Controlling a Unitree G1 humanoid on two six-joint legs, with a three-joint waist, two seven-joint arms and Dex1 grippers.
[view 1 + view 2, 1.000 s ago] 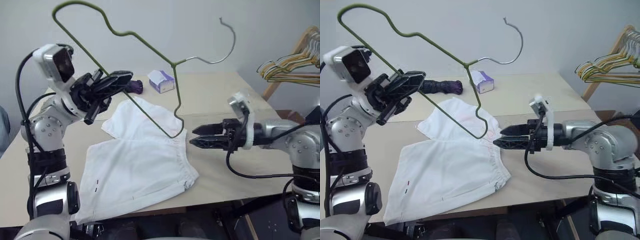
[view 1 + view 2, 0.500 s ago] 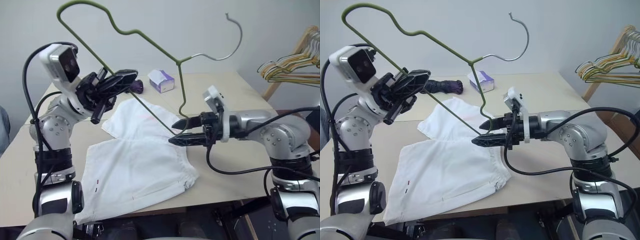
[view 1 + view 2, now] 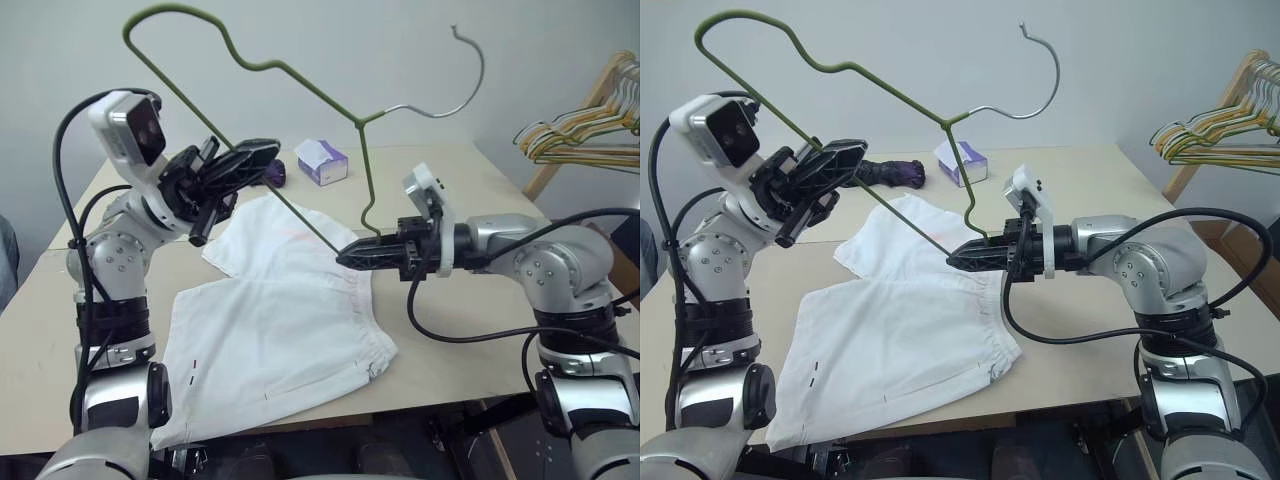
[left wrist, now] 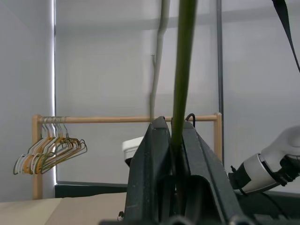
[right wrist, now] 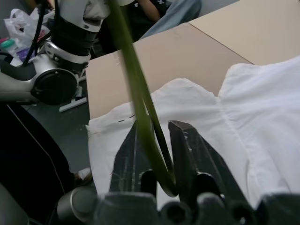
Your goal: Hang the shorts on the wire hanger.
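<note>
Shorts (image 3: 270,330) lie spread flat on the beige surface (image 3: 450,350) in the left eye view, white, waistband gathered toward the robot's right, a tiny dark mark near one hem, untouched by either arm, so hanging has not begun and the step in hand looks like readying the hanger. Above them the wire hanger (image 3: 300,85) is held tilted in the air, thin olive-green wire with a paler hook curling up and to the right; the left end effector (image 3: 235,165) is pressed together on its long straight bar, while the right end effector (image 3: 358,254) has its fingers closed on the hanger's lower corner just over the waistband. Right eye view: same arrangement, with a small tissue box (image 3: 962,158) and a dark purple bundle (image 3: 888,173) further back on the surface and a bunch of coloured hangers (image 3: 1220,135) on a wooden rack at the right. Left wrist view: the two black fingers are clamped on the green wire, which rises straight up between them. Right wrist view: the fingers pinch the bend of the wire, the shorts lying directly beneath. Next, I judge, one arm must let go and lift a leg or the waistband so the bar can be threaded through, keeping the thin wire from twisting in the remaining grip
</note>
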